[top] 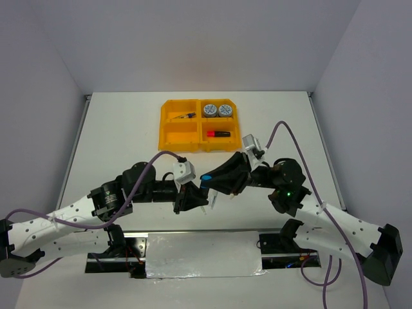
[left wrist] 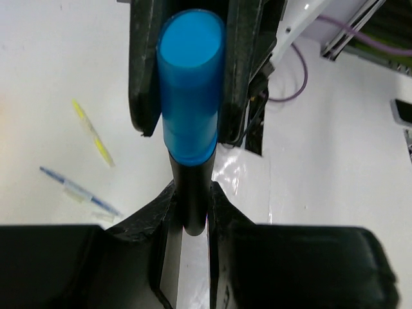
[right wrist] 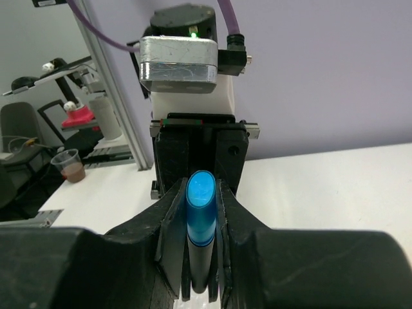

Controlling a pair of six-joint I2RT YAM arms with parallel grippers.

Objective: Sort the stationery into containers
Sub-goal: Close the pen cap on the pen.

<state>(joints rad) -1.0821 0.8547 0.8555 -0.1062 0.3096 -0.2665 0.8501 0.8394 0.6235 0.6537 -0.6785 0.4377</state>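
Observation:
A black highlighter with a blue cap (top: 206,177) is held above the near table between both grippers. My left gripper (top: 193,195) is shut on its black barrel end (left wrist: 190,206). My right gripper (top: 217,181) is closed round the blue cap (right wrist: 201,193). In the left wrist view my left gripper (left wrist: 190,196) sits at the bottom, and the right gripper's fingers (left wrist: 145,77) flank the cap (left wrist: 190,77). The orange-yellow tray (top: 199,122) lies farther back. It holds two tape rolls (top: 210,110) (top: 224,110), a red-capped highlighter (top: 217,134) and a pen (top: 185,116).
A thin yellow pen (left wrist: 93,133) and a thin blue pen (left wrist: 77,191) lie on the white table below the left gripper. A foil-covered plate (top: 203,254) lies between the arm bases. The tray's near-left compartment (top: 181,136) holds nothing.

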